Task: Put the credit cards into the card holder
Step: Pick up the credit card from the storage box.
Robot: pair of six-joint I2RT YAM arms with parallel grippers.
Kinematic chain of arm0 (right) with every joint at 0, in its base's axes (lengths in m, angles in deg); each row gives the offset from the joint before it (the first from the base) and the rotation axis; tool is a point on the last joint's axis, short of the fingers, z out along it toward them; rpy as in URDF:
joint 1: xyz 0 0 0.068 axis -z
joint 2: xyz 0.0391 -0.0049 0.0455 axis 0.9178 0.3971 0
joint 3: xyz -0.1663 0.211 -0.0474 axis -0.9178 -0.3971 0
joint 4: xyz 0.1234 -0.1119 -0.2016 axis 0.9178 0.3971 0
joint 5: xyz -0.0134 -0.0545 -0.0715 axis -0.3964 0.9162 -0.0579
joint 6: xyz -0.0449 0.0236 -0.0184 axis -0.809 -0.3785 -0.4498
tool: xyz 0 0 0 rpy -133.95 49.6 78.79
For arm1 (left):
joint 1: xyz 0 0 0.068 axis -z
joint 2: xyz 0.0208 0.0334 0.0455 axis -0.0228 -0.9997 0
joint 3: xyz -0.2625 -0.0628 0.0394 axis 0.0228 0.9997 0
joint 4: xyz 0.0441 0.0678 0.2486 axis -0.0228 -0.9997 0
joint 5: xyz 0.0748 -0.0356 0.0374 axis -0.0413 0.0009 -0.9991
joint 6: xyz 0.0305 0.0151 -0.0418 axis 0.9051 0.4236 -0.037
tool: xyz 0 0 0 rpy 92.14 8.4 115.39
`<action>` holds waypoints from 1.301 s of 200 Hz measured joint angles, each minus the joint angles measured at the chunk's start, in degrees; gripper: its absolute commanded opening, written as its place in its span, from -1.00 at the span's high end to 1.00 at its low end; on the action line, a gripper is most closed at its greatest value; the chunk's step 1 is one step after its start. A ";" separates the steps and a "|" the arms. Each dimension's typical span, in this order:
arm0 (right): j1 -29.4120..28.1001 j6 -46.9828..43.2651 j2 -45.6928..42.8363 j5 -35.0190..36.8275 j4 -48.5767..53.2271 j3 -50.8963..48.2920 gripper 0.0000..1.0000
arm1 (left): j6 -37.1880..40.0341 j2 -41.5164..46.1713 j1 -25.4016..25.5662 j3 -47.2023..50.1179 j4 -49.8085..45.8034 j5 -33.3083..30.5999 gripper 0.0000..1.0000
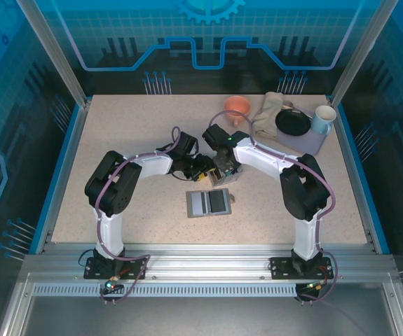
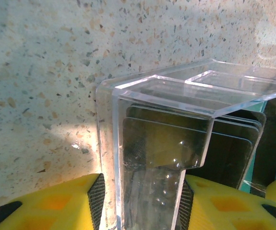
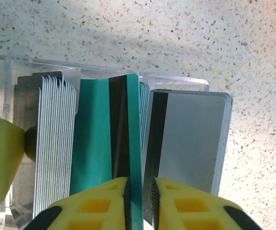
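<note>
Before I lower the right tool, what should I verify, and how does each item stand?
1. Right tool gripping the teal card: ok, the card's edge sits between its pads.
2. Left tool steadying the card holder: ok, it has a pad on either side.
3. Teal card placed between the whitish stack and the grey card: ok.
4. Teal card fully seated: cannot tell.
5. Grey card inside the holder's wall: cannot tell.
6. All cards loaded: not ok, other cards are in the open grey case.
</note>
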 measured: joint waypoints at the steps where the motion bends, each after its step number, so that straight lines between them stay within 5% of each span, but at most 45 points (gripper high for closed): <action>1: 0.00 0.09 0.00 -0.02 0.00 0.00 0.67 | 0.00 -0.02 0.02 0.00 0.02 0.00 0.08; 64: 0.13 0.44 -0.13 -2.16 0.04 0.00 1.00 | 0.00 0.00 0.00 0.02 0.02 0.00 0.08; 160: 3.50 2.56 -5.92 -11.91 0.04 -0.66 1.00 | 0.02 0.09 -0.04 0.02 0.00 0.00 0.07; 260: 12.17 10.99 -23.32 -32.17 -5.18 -11.32 1.00 | 1.16 12.46 -0.44 3.93 0.35 0.02 -0.40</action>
